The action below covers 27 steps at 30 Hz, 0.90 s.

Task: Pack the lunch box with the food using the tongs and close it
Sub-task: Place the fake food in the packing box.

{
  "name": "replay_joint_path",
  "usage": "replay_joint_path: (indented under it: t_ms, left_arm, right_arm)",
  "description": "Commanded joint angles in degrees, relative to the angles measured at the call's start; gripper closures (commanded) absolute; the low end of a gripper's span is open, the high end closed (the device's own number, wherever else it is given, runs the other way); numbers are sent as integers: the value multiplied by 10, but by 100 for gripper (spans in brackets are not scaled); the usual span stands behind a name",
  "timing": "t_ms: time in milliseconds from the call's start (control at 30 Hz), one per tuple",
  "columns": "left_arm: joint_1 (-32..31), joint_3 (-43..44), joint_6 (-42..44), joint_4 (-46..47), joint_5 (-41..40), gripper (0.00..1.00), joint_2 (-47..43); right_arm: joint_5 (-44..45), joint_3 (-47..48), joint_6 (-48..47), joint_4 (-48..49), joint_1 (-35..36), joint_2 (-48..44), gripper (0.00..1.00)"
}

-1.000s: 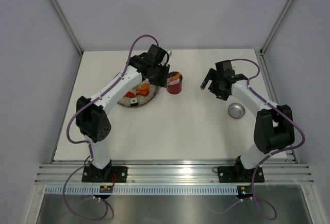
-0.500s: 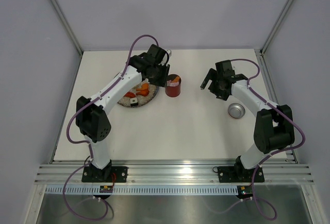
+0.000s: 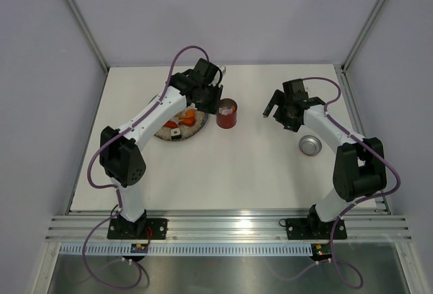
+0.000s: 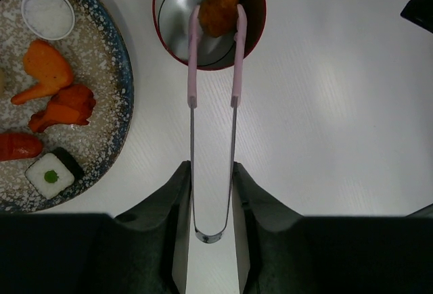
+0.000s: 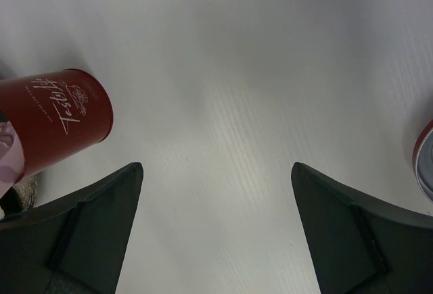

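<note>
My left gripper (image 4: 211,167) is shut on the pale pink tongs (image 4: 193,71), squeezing their two arms near the joined end. Below the tongs' tips, a brown-orange piece of food (image 4: 220,7) lies inside the red lunch box (image 4: 174,30), whose silver inside shows. More food lies on the speckled plate (image 4: 101,105): a white round piece (image 4: 47,13), orange pieces (image 4: 46,69) and a white square with a green dot (image 4: 51,176). From above, the left gripper (image 3: 211,101) hangs beside the lunch box (image 3: 227,113). My right gripper (image 5: 216,165) is open and holds nothing.
The round lid (image 3: 310,145) lies silver side up on the table at the right, near the right arm; its edge (image 5: 425,165) shows in the right wrist view. The right gripper (image 3: 272,105) hovers to the right of the lunch box (image 5: 61,118).
The food piece has gone from the tongs' tips down into the lunch box, and the left gripper has squeezed the tongs a little tighter. The right arm has stayed still.
</note>
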Motion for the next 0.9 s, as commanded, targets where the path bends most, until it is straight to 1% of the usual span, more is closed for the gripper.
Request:
replay_joint_path:
  t_ms: [0, 67, 200, 333, 400, 633, 867]
  left_arm:
    - [-4, 16, 9, 12, 2, 80, -14]
    - [-5, 18, 10, 13, 1, 84, -19]
    - [-9, 29, 16, 3, -3, 94, -25]
    - [-11, 36, 17, 2, -9, 99, -38]
    - [-12, 37, 19, 5, -12, 100, -46]
    - [-14, 5, 23, 43, -20, 100, -81]
    - [-14, 8, 25, 27, -20, 100, -68]
  right_arm:
    - [2, 4, -2, 6, 2, 0, 1]
    - [2, 4, -3, 5, 2, 1, 1]
    - [2, 6, -4, 5, 2, 1, 0]
    - [0, 9, -5, 5, 2, 2, 1]
    - [1, 10, -4, 4, 2, 2, 1]
    - [-1, 9, -6, 4, 2, 1, 1]
    - [0, 6, -3, 6, 2, 1, 0]
